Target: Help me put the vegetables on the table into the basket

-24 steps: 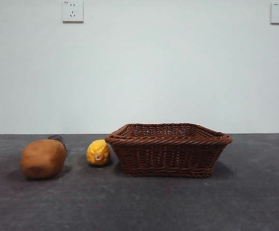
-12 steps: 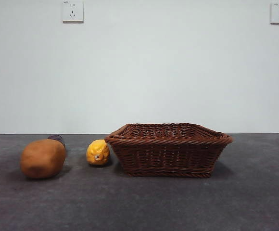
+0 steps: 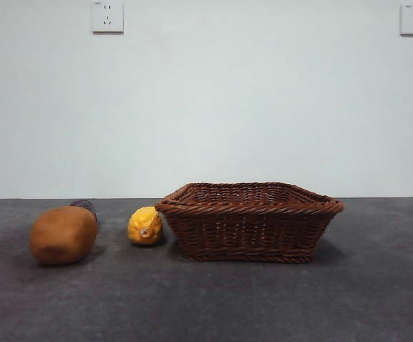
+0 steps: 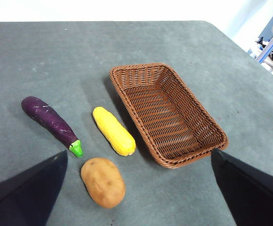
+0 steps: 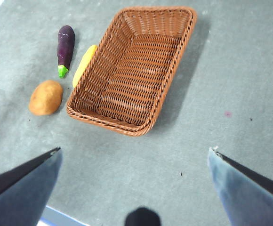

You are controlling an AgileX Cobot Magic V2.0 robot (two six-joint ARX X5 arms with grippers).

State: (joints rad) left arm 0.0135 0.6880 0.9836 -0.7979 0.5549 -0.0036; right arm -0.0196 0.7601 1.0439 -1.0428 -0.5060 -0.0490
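Both grippers high over the table (image 3: 377, 299), jaws spread wide, holding nothing. Front view: basket (image 3: 249, 221) centre, vacant; corn (image 3: 144, 225) just left of it; potato (image 3: 63, 234) far left; eggplant (image 3: 85, 206) behind potato.

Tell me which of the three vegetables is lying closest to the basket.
The corn, the yellow cob. It lies right alongside the basket, while the potato and the purple eggplant sit farther out on its other side.
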